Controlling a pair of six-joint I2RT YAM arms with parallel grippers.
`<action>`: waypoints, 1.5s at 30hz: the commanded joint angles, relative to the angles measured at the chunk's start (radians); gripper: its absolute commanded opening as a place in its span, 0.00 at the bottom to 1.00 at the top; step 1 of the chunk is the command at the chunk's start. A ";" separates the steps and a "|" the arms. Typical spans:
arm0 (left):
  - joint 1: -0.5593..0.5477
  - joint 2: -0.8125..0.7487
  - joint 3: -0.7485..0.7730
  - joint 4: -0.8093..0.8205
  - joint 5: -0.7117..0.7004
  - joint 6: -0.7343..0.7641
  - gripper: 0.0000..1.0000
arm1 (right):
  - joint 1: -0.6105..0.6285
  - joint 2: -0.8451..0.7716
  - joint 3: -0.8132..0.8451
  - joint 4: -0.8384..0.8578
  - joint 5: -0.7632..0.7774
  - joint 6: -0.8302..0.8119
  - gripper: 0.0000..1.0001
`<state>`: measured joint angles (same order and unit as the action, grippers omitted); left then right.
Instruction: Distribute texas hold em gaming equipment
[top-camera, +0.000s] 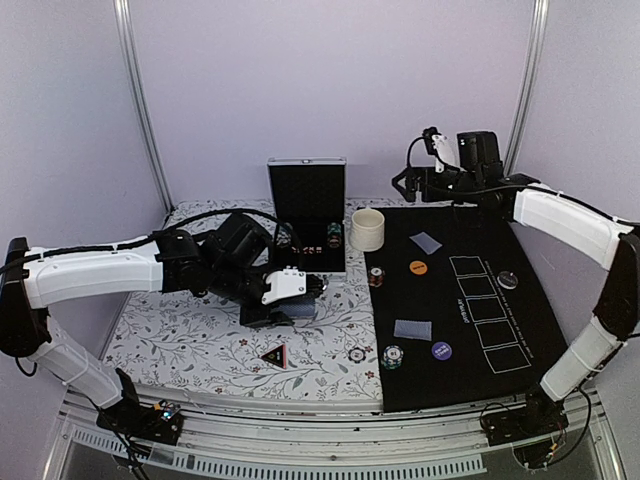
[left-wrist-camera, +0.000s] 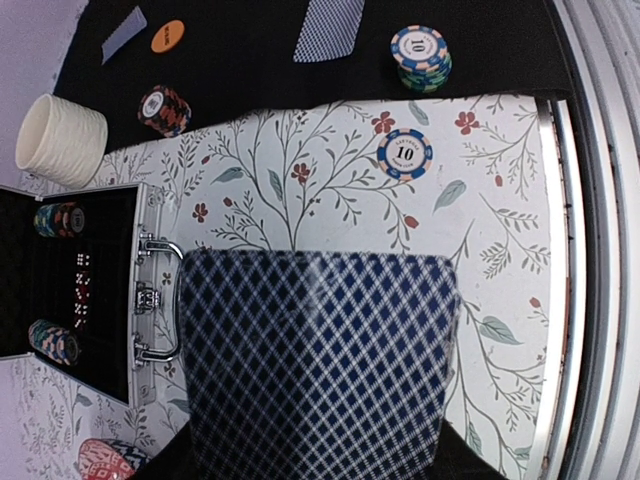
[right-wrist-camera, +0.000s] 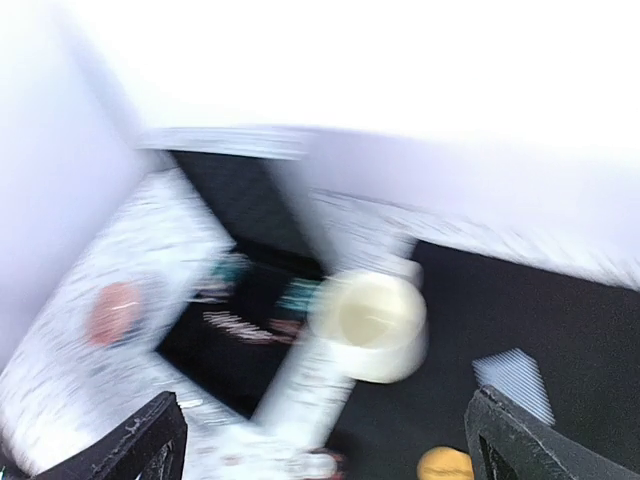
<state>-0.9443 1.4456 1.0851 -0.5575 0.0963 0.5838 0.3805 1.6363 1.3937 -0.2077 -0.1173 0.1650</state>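
Observation:
My left gripper (top-camera: 288, 292) is shut on a stack of blue-checked playing cards (left-wrist-camera: 320, 360), low over the floral cloth; the cards hide its fingers. Two more cards (top-camera: 425, 241) (top-camera: 412, 329) lie on the black mat (top-camera: 540, 330), along with an orange disc (top-camera: 418, 268), a dark blue disc (top-camera: 441, 350) and chip stacks (top-camera: 376, 277) (top-camera: 392, 356). A single chip (top-camera: 357, 354) and the black red-edged triangle marker (top-camera: 273, 354) rest on the cloth. My right gripper (top-camera: 412, 180) hangs high at the back, open and empty; its wrist view is motion-blurred, with both fingers (right-wrist-camera: 150, 440) far apart.
An open black case (top-camera: 308, 215) holding chips stands at the back centre. A cream cup (top-camera: 367, 229) sits beside it at the mat's corner. A pale disc (top-camera: 508, 279) lies by the white outlined boxes on the mat. Walls close in at the back and both sides.

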 joint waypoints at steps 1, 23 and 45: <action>-0.021 -0.031 -0.004 0.032 0.005 0.008 0.53 | 0.149 -0.145 -0.183 0.142 -0.173 -0.125 0.99; -0.021 -0.039 0.004 0.047 0.016 -0.002 0.52 | 0.495 0.079 -0.467 0.765 -0.525 0.540 0.94; -0.022 -0.054 -0.007 0.054 -0.012 0.004 0.51 | 0.504 0.094 -0.409 0.543 -0.447 0.481 0.54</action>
<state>-0.9493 1.4303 1.0813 -0.5343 0.0868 0.5827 0.8837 1.7901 0.9936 0.4400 -0.6266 0.6941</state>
